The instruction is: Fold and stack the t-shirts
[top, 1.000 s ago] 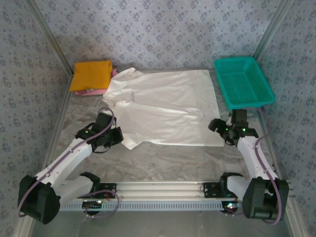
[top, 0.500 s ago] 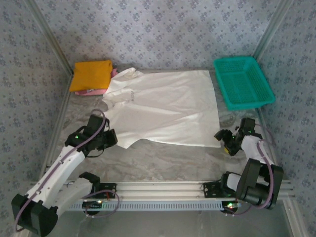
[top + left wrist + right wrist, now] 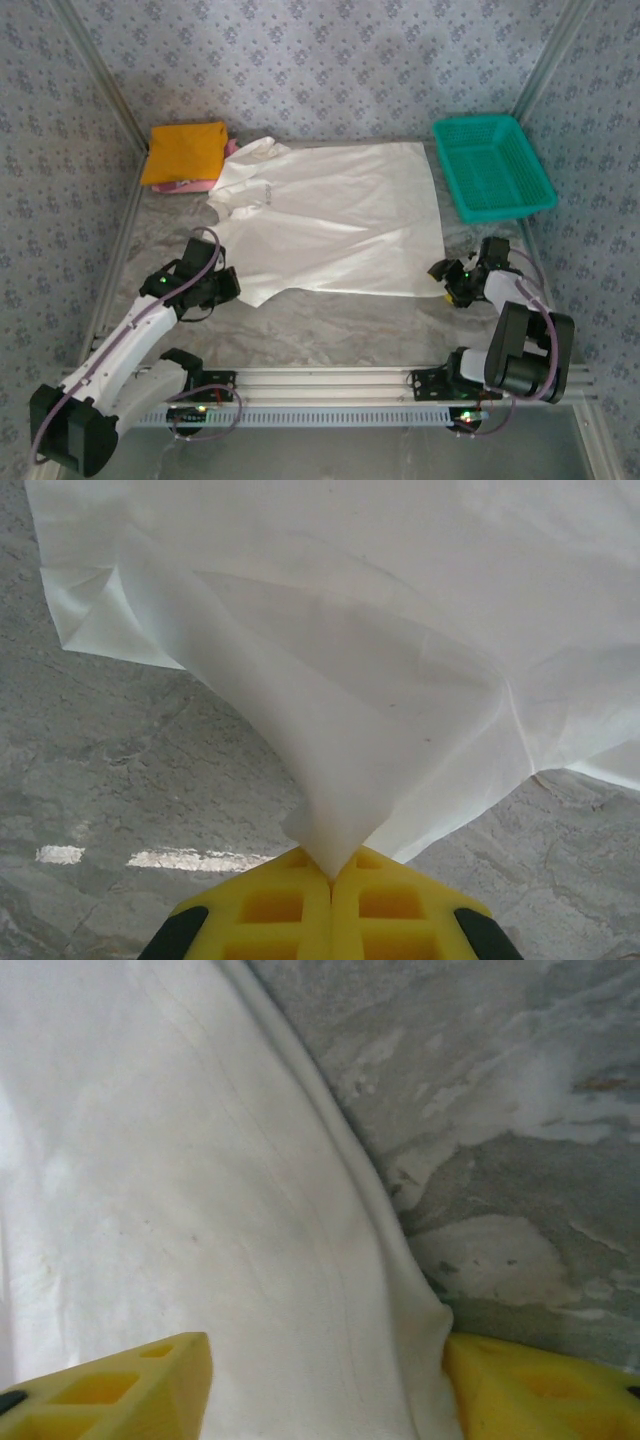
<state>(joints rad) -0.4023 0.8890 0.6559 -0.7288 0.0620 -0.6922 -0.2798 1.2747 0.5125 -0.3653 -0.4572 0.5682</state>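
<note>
Two grippers, one cloth: both are working the near edge of the white t-shirt, which is lying spread flat across the middle of the table, collar toward the left and hem toward the right.
Left gripper: its yellow pads are pressing together on a peak of white cloth at the shirt's near-left corner, by the sleeve. The fabric is standing up in a small tent from the table to the pinch.
Right gripper: its jaws are standing apart and straddling the near-right hem corner. The cloth is lying between them and is not being pinched yet.
Reason for the hold: with both near corners taken, the near edge could probably be carried over as one straight fold.
Orange shirt: it is sitting folded at the far-left corner on top of a pink shirt, whose edge is peeking out. This is probably where the stack is growing.
Teal basket: it is resting at the far right, near the hem but apart from it.
Risk: thin cloth may be slipping free if the right jaws are catching only the hem's rim.
</note>
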